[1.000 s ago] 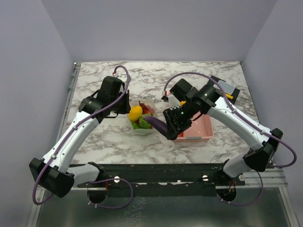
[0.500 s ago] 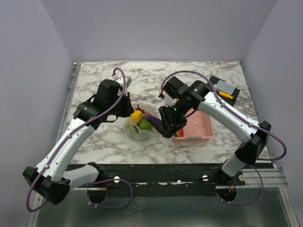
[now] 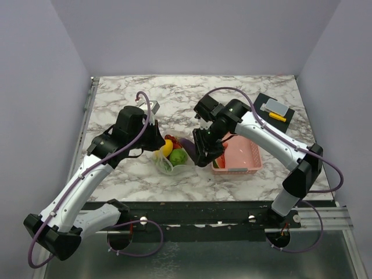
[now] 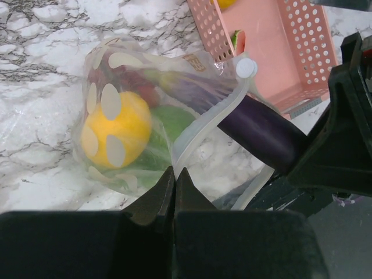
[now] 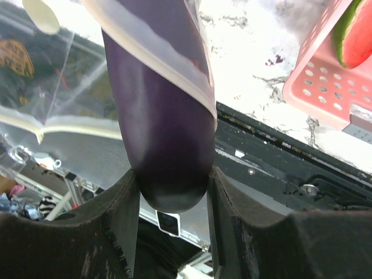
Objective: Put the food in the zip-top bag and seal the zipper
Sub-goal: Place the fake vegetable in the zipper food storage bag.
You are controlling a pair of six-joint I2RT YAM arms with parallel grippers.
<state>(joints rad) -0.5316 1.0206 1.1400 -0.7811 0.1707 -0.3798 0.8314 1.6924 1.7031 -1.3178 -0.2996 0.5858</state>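
The clear zip-top bag (image 3: 169,161) with pale dots lies on the marble between the arms. It holds yellow, green and red toy food (image 4: 118,129). My left gripper (image 4: 174,172) is shut on the bag's mouth edge, by the zipper strip (image 4: 216,117), and shows in the top view (image 3: 154,141). My right gripper (image 5: 172,192) is shut on a purple eggplant (image 5: 160,116), whose far end passes under the zipper strip (image 5: 152,53) into the bag mouth. The eggplant also shows in the left wrist view (image 4: 261,131) and the top view (image 3: 186,143).
A pink perforated basket (image 3: 246,168) stands right of the bag and holds a watermelon slice (image 5: 352,34), with a yellow piece at its far end (image 4: 225,3). A black mat (image 3: 265,99) with yellow and grey items lies at the back right.
My right gripper has moved left with the eggplant, bringing its tip into the bag mouth. My left gripper and the bag have shifted slightly toward the near edge.
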